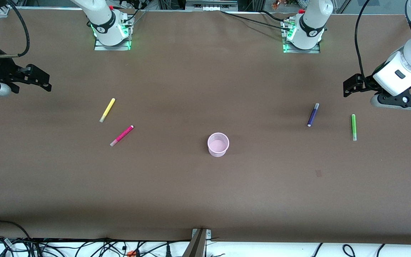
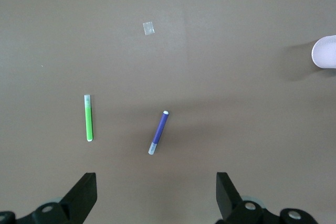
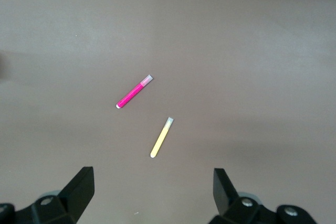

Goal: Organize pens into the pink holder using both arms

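Observation:
The pink holder [image 1: 218, 144] stands upright and empty at the table's middle; its rim shows in the left wrist view [image 2: 325, 52]. The yellow pen [image 1: 107, 110] [image 3: 161, 137] and magenta pen [image 1: 121, 135] [image 3: 134, 92] lie toward the right arm's end. The purple pen [image 1: 313, 114] [image 2: 159, 132] and green pen [image 1: 353, 127] [image 2: 88, 118] lie toward the left arm's end. My right gripper [image 1: 43, 80] [image 3: 152, 179] is open and empty over bare table at its end. My left gripper [image 1: 348, 87] [image 2: 156, 182] is open and empty over bare table at its end.
A small pale patch [image 1: 318, 173] [image 2: 148, 28] marks the brown table cover, nearer to the front camera than the purple pen. Both arm bases [image 1: 112, 30] [image 1: 302, 34] stand at the table's back edge. Cables and a metal bracket [image 1: 200, 239] run along the near edge.

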{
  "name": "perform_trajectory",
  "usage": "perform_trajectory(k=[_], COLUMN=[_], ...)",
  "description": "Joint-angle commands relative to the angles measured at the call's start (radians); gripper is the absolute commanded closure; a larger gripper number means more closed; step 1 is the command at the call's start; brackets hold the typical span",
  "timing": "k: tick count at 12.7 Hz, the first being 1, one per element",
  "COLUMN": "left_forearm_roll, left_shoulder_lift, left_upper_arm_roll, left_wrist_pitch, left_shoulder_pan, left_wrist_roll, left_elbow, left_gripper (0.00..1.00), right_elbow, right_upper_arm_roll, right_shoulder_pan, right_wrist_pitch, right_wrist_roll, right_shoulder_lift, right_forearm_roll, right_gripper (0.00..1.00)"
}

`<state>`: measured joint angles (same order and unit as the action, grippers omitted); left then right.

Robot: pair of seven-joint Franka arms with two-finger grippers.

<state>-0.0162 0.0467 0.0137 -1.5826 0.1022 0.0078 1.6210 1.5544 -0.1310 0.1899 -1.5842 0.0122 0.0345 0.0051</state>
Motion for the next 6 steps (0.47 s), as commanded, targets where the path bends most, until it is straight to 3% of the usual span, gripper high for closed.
perform_trajectory(k=[1, 6], left_forearm_roll=[0.016, 0.027], left_shoulder_lift=[0.012, 0.016], left_upper_arm_roll=[0.011, 0.011], left_wrist_pitch=[0.03, 0.058], left_shoulder_pan=[0.008, 0.014], left_wrist_roll=[-0.003, -0.003], left_elbow=[-0.03, -0.029], left_gripper=[0.0, 0.0], right_elbow=[-0.02, -0.02], right_upper_arm_roll=[-0.001, -0.001], right_shoulder_pan=[0.003, 0.003], right_wrist_pitch=[0.009, 0.009], right_wrist_roll=[-0.005, -0.005], right_shoulder_lift=[0.005, 0.005], right_forearm_roll=[-0.01, -0.01], right_gripper=[0.0, 0.0])
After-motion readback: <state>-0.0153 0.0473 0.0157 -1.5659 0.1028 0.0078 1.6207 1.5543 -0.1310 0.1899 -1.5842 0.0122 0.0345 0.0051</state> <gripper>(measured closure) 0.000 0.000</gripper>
